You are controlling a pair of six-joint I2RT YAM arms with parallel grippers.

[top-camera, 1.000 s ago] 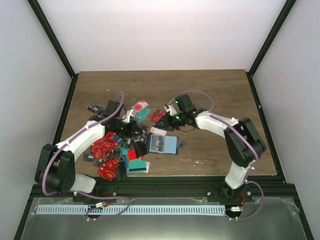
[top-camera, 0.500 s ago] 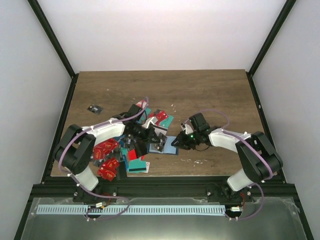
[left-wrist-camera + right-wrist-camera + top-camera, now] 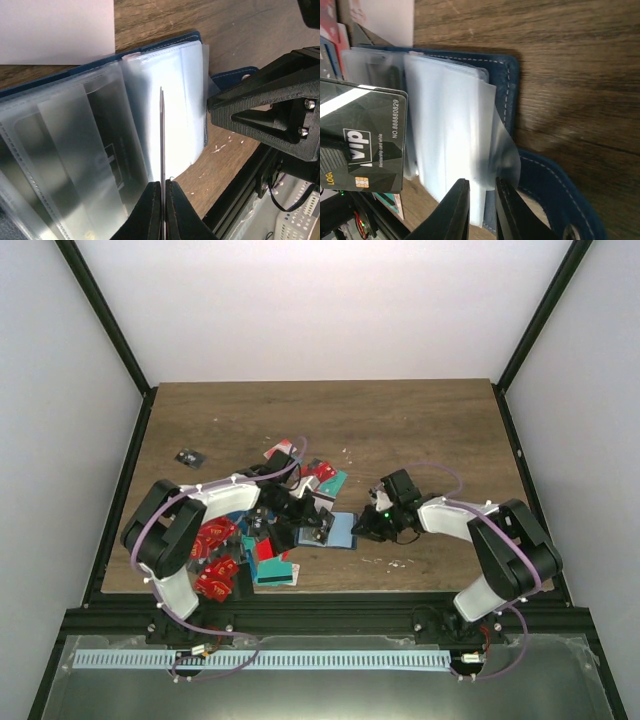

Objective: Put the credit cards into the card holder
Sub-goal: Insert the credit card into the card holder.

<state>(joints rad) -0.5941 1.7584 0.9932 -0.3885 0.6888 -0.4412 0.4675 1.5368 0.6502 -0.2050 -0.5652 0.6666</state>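
The card holder (image 3: 343, 531) lies open on the wood, a dark blue case (image 3: 512, 80) with a stack of clear sleeves (image 3: 75, 150) and a clasp tab (image 3: 555, 200). My left gripper (image 3: 162, 186) is shut on a black VIP credit card (image 3: 367, 135), held on edge above the sleeves. At the holder's right edge my right gripper (image 3: 482, 200) has narrow jaws part open at the sleeve ends, and one curled sleeve (image 3: 502, 150) lies against a finger. More credit cards (image 3: 215, 540), mostly red, lie heaped to the left.
A teal card (image 3: 332, 483) and red ones lie just behind the holder. A small black item (image 3: 187, 457) sits apart at the far left. The table's front edge and black frame rail (image 3: 320, 600) run close to the holder. The two grippers nearly meet.
The left gripper swung from the card heap to above the holder with the black card. The right gripper came forward from the rear cards to the holder's right edge, and its jaws narrowed.
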